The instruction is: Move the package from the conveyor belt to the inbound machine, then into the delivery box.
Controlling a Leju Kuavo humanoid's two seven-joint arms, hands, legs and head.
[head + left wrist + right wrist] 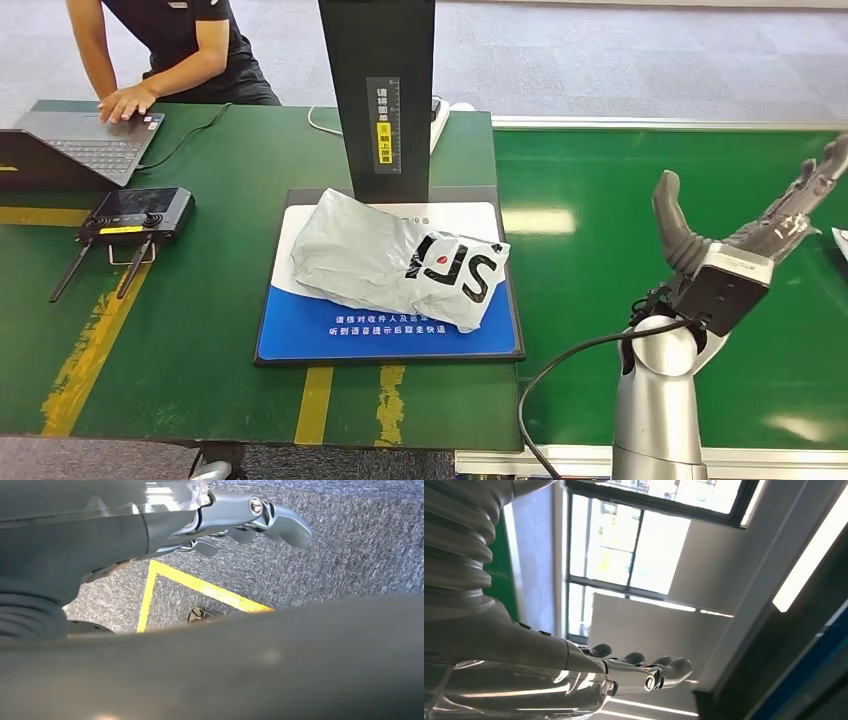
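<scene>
My right robot hand (745,235) hangs open and empty over the belt (600,250), beside the package (400,262) lying on the machine's pad (300,335).

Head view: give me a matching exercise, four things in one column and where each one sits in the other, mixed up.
Things:
1. package
2. laptop
3. controller
4. right hand

Places:
A. above the conveyor belt
B. under a person's hand
C. on the blue and white pad
D. on the table, between laptop and pad

Pairs: 1-C, 2-B, 3-D, 4-A
</scene>
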